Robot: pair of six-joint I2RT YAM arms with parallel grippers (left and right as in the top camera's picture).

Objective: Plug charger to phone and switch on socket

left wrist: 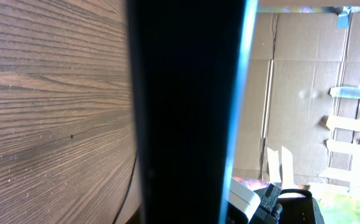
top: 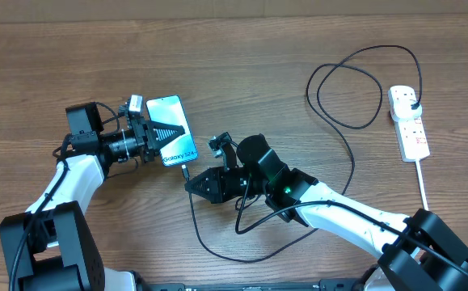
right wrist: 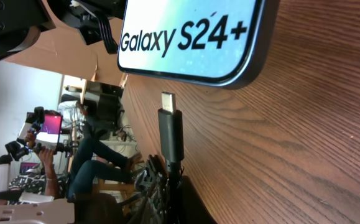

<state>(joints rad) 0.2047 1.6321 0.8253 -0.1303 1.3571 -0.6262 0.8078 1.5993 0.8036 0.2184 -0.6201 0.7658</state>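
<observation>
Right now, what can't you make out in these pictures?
- Port of the phone: right wrist view, lost in the dark frame edge; overhead, too small.
- Switches on the socket: overhead, too small to read on or off.
- Fingertips of the left pincer: left wrist view, a dark slab against the lens covers them.

Left arm (top: 76,176) is reaching up from the near edge and bending rightward at the wrist. Left gripper (top: 175,132) is pointing right, with its jaws closed across the phone (top: 171,107). Right arm (top: 348,215) is stretching leftward from the near right corner. Right gripper (top: 191,184) is pointing left, its jaws clamped tight and pinching the charger (right wrist: 170,134) just behind the connector tip. The two grippers are sitting near each other, not touching.
</observation>
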